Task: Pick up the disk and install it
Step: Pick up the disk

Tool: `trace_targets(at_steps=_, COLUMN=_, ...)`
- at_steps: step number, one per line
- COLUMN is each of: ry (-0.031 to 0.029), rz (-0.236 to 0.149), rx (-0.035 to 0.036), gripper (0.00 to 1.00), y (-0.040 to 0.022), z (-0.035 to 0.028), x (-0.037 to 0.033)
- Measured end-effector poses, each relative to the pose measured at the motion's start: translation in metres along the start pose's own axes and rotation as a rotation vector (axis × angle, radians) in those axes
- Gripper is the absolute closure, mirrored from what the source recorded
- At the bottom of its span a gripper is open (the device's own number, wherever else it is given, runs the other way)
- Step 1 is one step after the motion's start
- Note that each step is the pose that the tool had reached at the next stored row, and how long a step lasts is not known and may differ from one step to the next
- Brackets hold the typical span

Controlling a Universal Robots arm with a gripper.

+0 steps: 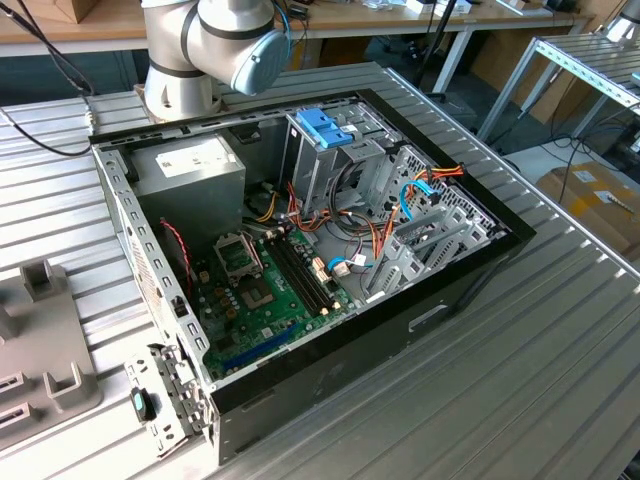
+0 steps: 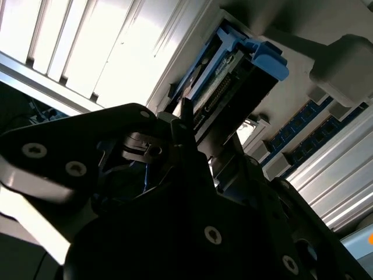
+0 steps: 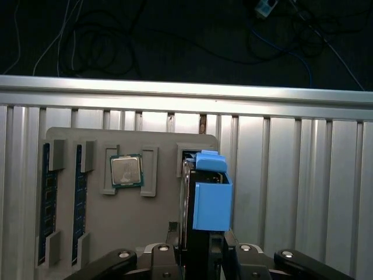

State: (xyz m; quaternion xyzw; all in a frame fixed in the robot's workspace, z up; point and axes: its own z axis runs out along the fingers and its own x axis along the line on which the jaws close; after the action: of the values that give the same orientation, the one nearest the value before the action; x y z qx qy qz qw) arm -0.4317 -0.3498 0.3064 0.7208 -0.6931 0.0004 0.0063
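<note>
In the first wrist view the disk (image 3: 211, 204) stands on edge, with its light-blue carrier rail facing the camera. My gripper (image 3: 202, 248) is shut on it, one dark finger (image 3: 173, 245) pressed against each flat side. The disk stands on the grey parts tray (image 3: 157, 224), in one of its slots. In the second wrist view the disk (image 2: 247, 61) sticks out beyond the black gripper body, its blue rail at the far end. In the exterior view the open computer case (image 1: 350, 350) lies on the table, its metal drive cage (image 1: 320, 165) at the back.
The tray also holds a processor chip (image 3: 126, 171) and two memory sticks (image 3: 45, 204). In the exterior view the tray (image 1: 40, 350) sits at the left of the case. A blue plastic bracket (image 1: 325, 127) tops the drive cage. Cables and a motherboard (image 1: 260, 290) fill the case. The arm's base (image 1: 185, 70) stands behind it.
</note>
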Motion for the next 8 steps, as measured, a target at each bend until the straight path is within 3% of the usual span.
trace_targets(at_steps=8, ry=0.0000, rz=0.000, rx=0.0000, gripper=0.65, y=0.0000, z=0.0000, x=0.0002)
